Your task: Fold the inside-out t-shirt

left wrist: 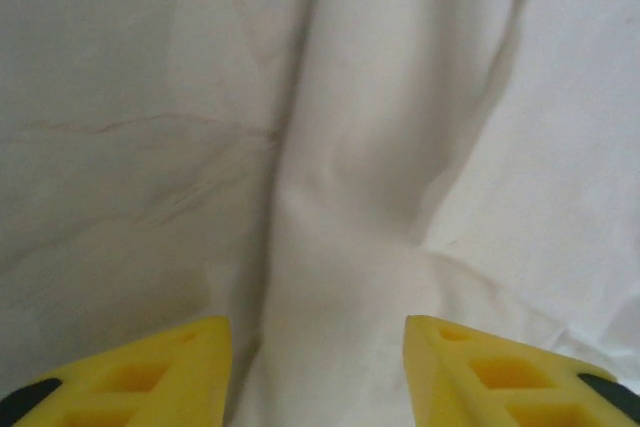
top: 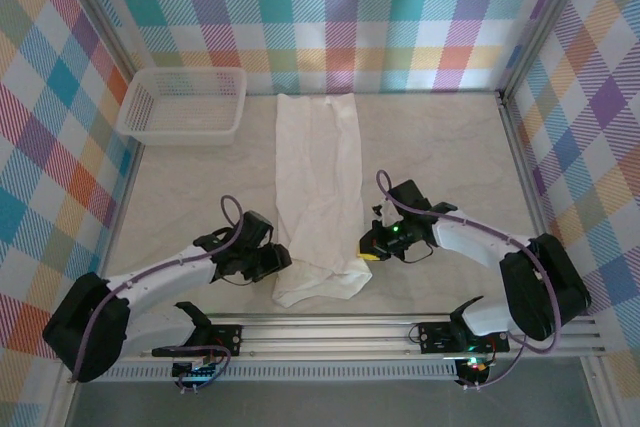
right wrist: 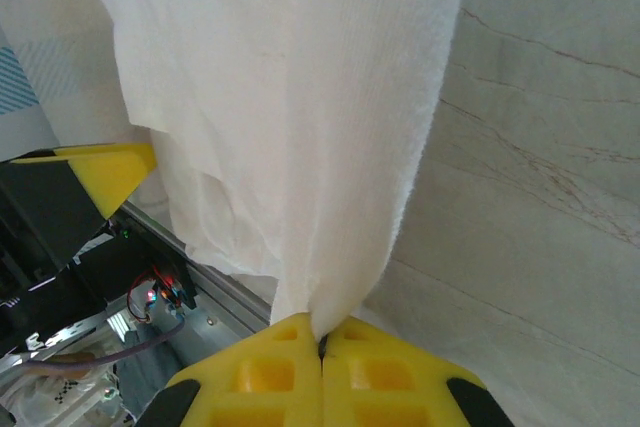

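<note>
The left hand (top: 272, 260) stands half-open astride the near-left corner of the white t-shirt (top: 318, 162), a long, thin, softly rumpled strip down the middle of the marbled tabletop (top: 440, 147). The right hand (right wrist: 320, 332) is pinched tight on its near-right edge. Seemingly the end-over-end fold is being set up: the left must close before both lift.

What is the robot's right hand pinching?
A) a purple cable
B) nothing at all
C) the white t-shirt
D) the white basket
C. The right hand is shut tight on an edge of the t-shirt, and the white cloth comes straight out from where the hand closes.
</note>
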